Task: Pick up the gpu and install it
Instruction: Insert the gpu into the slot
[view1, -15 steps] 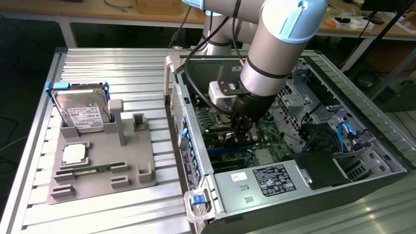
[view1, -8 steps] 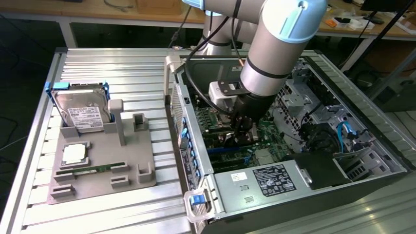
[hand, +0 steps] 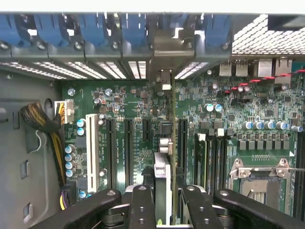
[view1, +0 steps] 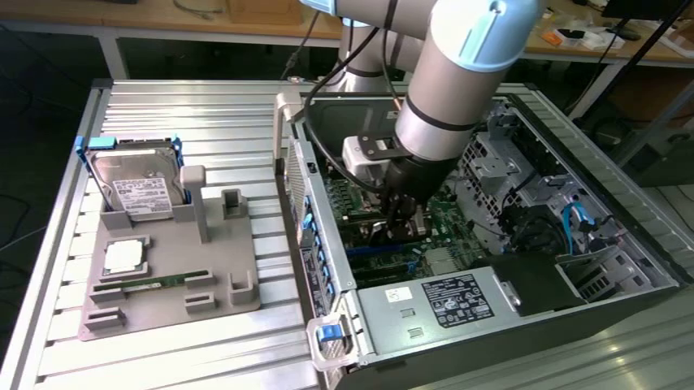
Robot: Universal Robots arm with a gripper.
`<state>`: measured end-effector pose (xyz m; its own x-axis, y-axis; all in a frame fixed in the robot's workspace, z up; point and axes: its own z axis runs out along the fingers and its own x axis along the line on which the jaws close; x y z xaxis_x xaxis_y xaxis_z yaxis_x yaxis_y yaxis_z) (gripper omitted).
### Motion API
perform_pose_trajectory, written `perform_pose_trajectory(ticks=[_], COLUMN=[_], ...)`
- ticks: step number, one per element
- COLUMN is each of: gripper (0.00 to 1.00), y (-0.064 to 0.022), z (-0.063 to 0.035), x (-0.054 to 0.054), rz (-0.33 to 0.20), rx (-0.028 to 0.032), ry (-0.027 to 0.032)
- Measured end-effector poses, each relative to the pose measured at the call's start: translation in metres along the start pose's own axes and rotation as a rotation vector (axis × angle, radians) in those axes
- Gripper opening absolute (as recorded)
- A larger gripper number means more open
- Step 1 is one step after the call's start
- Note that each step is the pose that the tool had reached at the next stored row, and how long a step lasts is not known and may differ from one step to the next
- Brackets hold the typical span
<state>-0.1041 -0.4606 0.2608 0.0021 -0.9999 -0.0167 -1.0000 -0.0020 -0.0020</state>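
Note:
The gpu [hand: 166,143] shows edge-on in the wrist view as a thin card standing upright over the green motherboard [hand: 128,95]. It runs between two black expansion slots, and its silvery bracket end [hand: 165,47] reaches the case's rear slot openings. My gripper [hand: 164,191] is shut on the card, with a black finger [hand: 141,205] on each side of it. In the exterior view, my gripper [view1: 396,223] reaches down inside the open computer case [view1: 325,244], low over the board. Whether the card's lower edge is in a slot is hidden.
Blue slot clips [hand: 90,28] line the case's rear wall. A yellow-black cable bundle [hand: 40,119] and an open processor socket [hand: 259,181] flank the slots. Outside the case, a grey fixture [view1: 162,284] holds a hard drive [view1: 136,183], a processor chip [view1: 125,256] and a memory stick [view1: 152,282].

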Motion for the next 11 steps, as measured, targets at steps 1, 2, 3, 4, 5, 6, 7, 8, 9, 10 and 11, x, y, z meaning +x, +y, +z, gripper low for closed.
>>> perform_pose_trajectory(ticks=[1,2,3,4,5,6,7,8,9,10,11], gripper=[0.27,0.27,0.27,0.27,0.27,0.27,0.27,0.27,0.27,0.27,0.27], y=[0.0011,0.002,0.0029,0.0034,0.0037,0.0038,0.0038,0.0038,0.0039,0.0039,0.0039], z=[0.0,0.0,0.0,0.0,0.0001,0.0,0.0,0.0001,0.0001,0.0001,0.0001], x=[0.0,0.0,0.0,0.0,0.0,0.0,0.0,0.0,0.0,0.0,0.0], rz=[0.0,0.0,0.0,0.0,0.0,0.0,0.0,0.0,0.0,0.0,0.0], rx=[0.0,0.0001,0.0,0.0,0.0,0.0,-0.0001,0.0,0.0,-0.0001,-0.0005], ry=[0.0,0.0,0.0,0.0,0.0,0.0,0.0001,0.0,0.0,0.0,0.0])
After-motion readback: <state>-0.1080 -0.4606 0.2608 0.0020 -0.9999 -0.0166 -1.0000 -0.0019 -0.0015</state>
